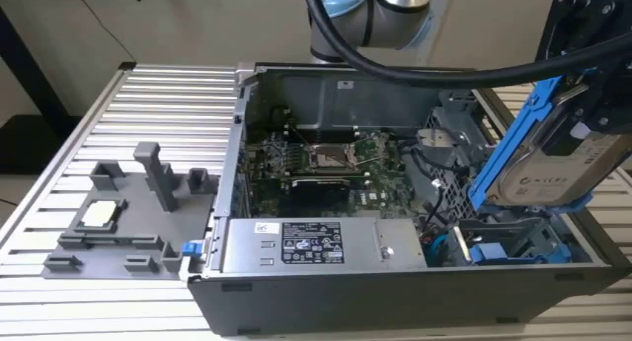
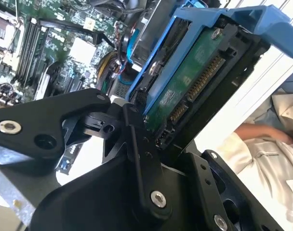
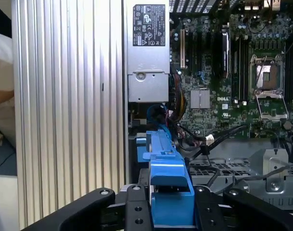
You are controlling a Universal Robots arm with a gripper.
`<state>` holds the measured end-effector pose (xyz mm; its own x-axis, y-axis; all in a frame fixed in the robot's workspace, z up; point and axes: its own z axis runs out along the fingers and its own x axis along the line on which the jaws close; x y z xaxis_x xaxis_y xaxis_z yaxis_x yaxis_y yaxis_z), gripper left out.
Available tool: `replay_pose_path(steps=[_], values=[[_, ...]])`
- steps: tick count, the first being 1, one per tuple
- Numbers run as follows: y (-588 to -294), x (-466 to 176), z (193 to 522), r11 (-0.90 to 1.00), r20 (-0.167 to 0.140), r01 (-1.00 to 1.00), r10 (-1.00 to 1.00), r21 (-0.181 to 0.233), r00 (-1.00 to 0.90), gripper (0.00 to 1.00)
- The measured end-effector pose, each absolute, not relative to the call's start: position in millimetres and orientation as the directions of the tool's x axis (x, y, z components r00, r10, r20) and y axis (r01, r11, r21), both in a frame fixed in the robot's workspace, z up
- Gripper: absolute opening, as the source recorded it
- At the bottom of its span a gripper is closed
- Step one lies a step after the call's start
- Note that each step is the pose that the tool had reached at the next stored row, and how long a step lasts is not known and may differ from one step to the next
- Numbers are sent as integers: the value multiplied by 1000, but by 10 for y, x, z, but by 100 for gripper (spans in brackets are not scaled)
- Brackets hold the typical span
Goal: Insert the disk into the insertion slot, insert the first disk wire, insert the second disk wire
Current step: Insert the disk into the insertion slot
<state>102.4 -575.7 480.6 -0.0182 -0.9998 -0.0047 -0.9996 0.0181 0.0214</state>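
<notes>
Exterior view: the disk [image 1: 553, 160] hangs in the air, tilted, its white label facing out and its blue carrier frame [image 1: 508, 134] running along the edge nearer the case's middle. It is above the insertion slot [image 1: 523, 234], not in it. The gripper [image 1: 590, 123] is clenched on the disk. In the first wrist view the black fingers [image 3: 135, 208] press on either side of the blue frame, which I'd judge is the reason for the hold: plastic takes the squeeze, not the drive body. In the second wrist view the green board's connector row [image 2: 204, 77] is left uncovered, likely so the wires can reach it.

The slant looks like a way of lining the disk's lower end up with the bay mouth. Room is tight there. The slot sits in a corner of the black computer case [image 1: 395, 296], with the case wall just beside it on the exterior view's right, a tangle of cables [image 1: 431, 237] and the power-supply box [image 1: 316, 245] on the exterior view's left, and the perforated cage [image 1: 454, 152] behind. Above, the air is open. A person's sleeve [image 2: 276, 154] shows past the table [image 1: 168, 97], well apart.
</notes>
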Motion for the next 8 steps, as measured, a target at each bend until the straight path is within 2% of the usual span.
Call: replay_pose_path(steps=[8], values=[[-5757, 1039, 4680, 17, -19, -1000, -1000, 22, -18, 33]])
